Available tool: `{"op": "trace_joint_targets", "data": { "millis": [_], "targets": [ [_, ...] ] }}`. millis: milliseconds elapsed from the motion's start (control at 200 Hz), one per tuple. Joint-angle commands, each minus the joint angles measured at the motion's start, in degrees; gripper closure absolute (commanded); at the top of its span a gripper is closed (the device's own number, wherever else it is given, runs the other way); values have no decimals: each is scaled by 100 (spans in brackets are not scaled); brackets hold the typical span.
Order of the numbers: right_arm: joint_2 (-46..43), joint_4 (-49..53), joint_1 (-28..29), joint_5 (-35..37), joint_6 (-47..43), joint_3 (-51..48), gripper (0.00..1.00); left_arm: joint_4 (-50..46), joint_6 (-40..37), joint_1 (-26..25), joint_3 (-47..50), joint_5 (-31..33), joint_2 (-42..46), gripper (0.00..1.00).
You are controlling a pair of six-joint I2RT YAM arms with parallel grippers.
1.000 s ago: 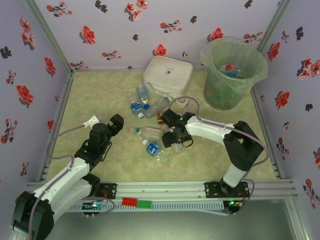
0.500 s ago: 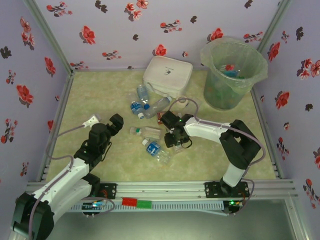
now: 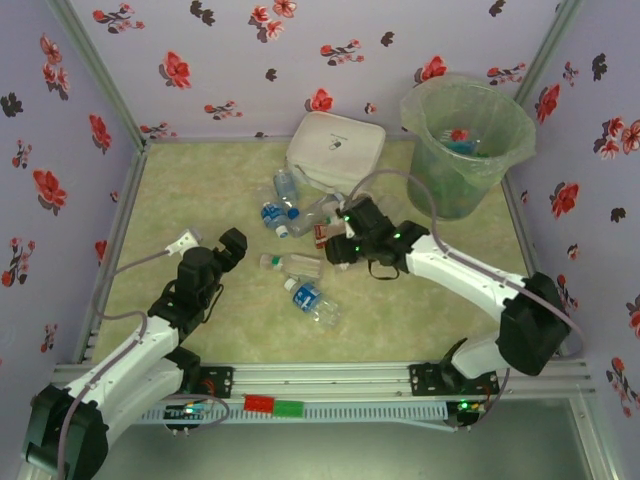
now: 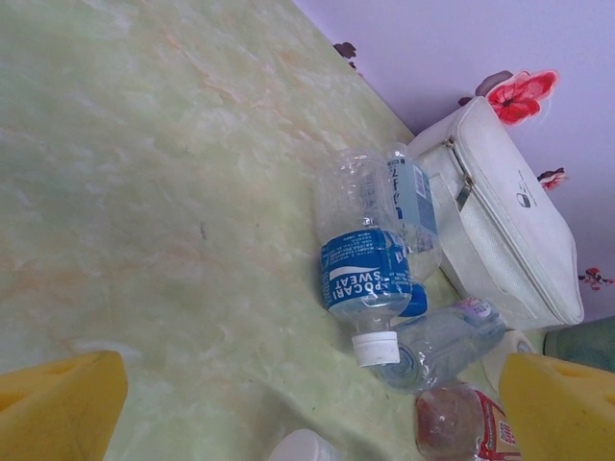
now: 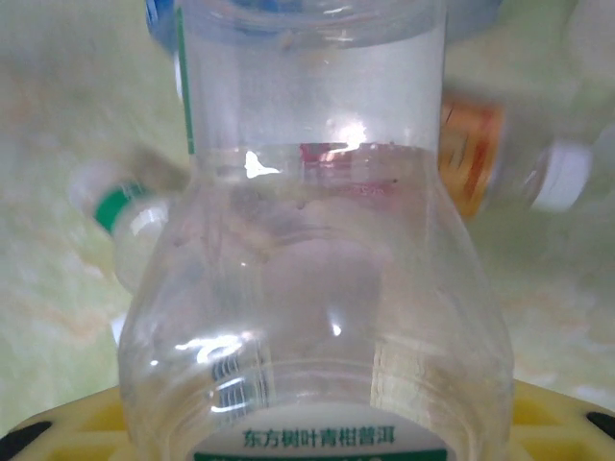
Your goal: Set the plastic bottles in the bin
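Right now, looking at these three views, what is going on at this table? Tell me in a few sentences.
The right gripper is shut on a clear plastic bottle, held above the small plastic bottles lying on the green marbled table. The left gripper is open and empty, facing that pile. The tall translucent grey-green bin, at the far right, already has some bottles in it.

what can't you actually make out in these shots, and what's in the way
- Top external: the contents of the bin, blurred by its translucent wall.
- Right wrist: the table behind the clear bottle, which sits close to the lens; things past it are blurred.
- Left wrist: the red-labelled bottle, cut off by the bottom edge.
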State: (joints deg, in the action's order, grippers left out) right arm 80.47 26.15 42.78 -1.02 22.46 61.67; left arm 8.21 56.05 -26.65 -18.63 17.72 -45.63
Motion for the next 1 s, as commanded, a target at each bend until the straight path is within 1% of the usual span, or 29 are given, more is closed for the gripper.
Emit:
{"op": "trace_joint_targets", "data": {
  "millis": [0, 85, 155, 245, 320, 395, 485, 565, 635, 770, 895, 995],
  "targets": [
    [-246, -544, -369, -65, -429, 525, 49, 160, -165, 49, -10, -226, 3, 0],
    [-217, -1, -725, 48, -1007, 1394, 49, -209, -522, 52, -327, -492, -90, 0],
    [-64, 554, -1077, 145, -1388, 2253, 50, -632, -793, 55, -626, -585, -193, 0],
    [211, 1075, -1618, 218, -1524, 3296, 50, -917, -1074, 55, -855, -696, -337, 0],
    [463, 1273, -2157, 257, -1428, 3946, 51, -867, -1080, 50, -873, -806, -422, 0],
    [551, 1012, -2650, 459, -1173, 4072, 51, -645, -1027, 52, -818, -964, -501, 0],
    [677, 473, -3070, 682, -1003, 4073, 51, -489, -1038, 55, -859, -1154, -665, 0],
    [917, 304, -3450, 866, -833, 4285, 51, -482, -1137, 55, -993, -1321, -841, 0],
    [1210, 339, -3770, 887, -678, 4569, 51, -445, -1204, 56, -1054, -1458, -952, 0],
    [1826, 586, -4254, 655, -370, 5122, 51, -394, -1279, 56, -1064, -1609, -1089, 0],
    [2372, 889, -4517, 399, -79, 5534, 51, -407, -1307, 63, -1037, -1714, -1172, 0],
    [2690, 1106, -4577, 393, 19, 5713, 50, -484, -1324, 53, -1037, -1760, -1196, 0]
  ]
}}
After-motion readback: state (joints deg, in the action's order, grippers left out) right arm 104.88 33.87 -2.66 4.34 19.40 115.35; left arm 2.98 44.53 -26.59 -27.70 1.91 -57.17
